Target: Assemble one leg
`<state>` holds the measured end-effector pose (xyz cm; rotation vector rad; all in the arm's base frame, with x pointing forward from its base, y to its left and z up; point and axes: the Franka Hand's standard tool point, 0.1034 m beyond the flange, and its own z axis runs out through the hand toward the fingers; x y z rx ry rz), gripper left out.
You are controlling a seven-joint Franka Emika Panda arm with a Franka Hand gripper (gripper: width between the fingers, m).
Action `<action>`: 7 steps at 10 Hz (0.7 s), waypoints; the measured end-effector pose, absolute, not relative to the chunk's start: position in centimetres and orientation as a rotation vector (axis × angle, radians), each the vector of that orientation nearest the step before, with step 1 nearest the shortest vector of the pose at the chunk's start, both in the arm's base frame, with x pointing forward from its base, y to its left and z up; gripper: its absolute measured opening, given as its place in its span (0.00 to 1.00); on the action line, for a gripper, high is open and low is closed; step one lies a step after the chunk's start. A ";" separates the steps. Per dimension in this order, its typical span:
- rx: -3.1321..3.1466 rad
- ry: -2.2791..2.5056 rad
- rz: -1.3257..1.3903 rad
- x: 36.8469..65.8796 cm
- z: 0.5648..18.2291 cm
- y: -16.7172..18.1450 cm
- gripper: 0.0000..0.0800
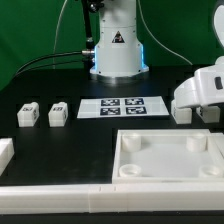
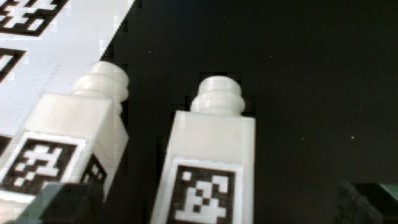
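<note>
In the wrist view two white legs lie side by side on the black table, each with a peg end and a square marker tag. My gripper is open above them. One leg lies between my two dark fingertips, apart from both. The other leg lies beside it, partly under one finger. In the exterior view my gripper hangs low at the right, and two legs show under it. Two more legs lie at the exterior view's left.
The marker board lies mid-table and shows in the wrist view. The large white tray-like panel with corner sockets lies in front. A white bar runs along the front edge. The arm's base stands at the back.
</note>
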<state>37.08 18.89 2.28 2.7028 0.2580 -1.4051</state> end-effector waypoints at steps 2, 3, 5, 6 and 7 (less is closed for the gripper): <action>2.701 0.258 -1.409 36.9 2.1 18.9 0.81; 2.700 0.257 -1.410 36.9 2.0 18.9 0.81; 2.702 0.256 -1.411 36.7 1.5 18.9 0.81; 2.700 0.258 -1.413 36.6 1.4 19.0 0.81; 2.700 0.261 -1.414 36.5 1.2 19.1 0.81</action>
